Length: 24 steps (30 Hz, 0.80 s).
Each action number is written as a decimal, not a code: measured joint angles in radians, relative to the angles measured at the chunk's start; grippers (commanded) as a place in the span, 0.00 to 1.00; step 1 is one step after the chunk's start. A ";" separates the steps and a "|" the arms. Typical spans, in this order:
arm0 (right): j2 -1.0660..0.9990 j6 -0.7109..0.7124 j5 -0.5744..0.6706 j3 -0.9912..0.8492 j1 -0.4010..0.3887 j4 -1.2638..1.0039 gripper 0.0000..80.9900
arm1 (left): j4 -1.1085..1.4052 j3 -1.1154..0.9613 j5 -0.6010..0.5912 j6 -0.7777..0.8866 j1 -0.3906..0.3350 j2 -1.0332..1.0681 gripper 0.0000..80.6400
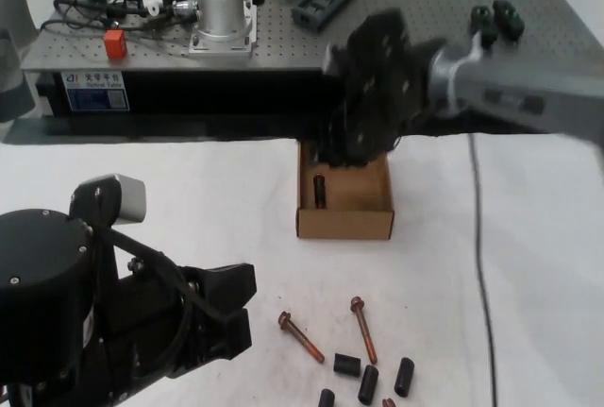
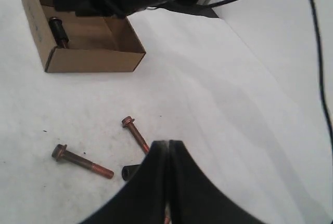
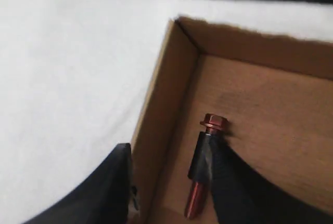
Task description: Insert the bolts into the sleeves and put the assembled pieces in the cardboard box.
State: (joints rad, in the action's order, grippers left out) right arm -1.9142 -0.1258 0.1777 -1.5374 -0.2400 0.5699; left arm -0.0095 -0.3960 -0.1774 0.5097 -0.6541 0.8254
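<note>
Cardboard box (image 1: 344, 223) with one assembled piece (image 3: 204, 156) inside; right gripper (image 3: 169, 154) over it.
We see the bolt, a sleeve on its shank, lying flat on the box floor by the left wall; the right gripper's fingers stand spread, one outside that wall, the other just beside the sleeve, and we cannot tell whether it touches; the left gripper (image 2: 167, 143) hangs at the near left, fingers pressed together on nothing; nearer than the box, three loose bolts (image 1: 300, 336) and several loose sleeves (image 1: 368, 383) lie on the white bench (image 1: 142, 171).
</note>
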 measured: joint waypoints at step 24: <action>0.053 0.092 -0.224 0.375 -0.183 0.170 0.42 | 0.000 0.000 0.008 -0.003 0.000 0.000 0.51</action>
State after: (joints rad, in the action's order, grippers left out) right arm -1.8607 -0.0338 -0.0459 -1.1627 -0.4233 0.7398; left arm -0.0095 -0.3960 -0.1698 0.5064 -0.6541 0.8254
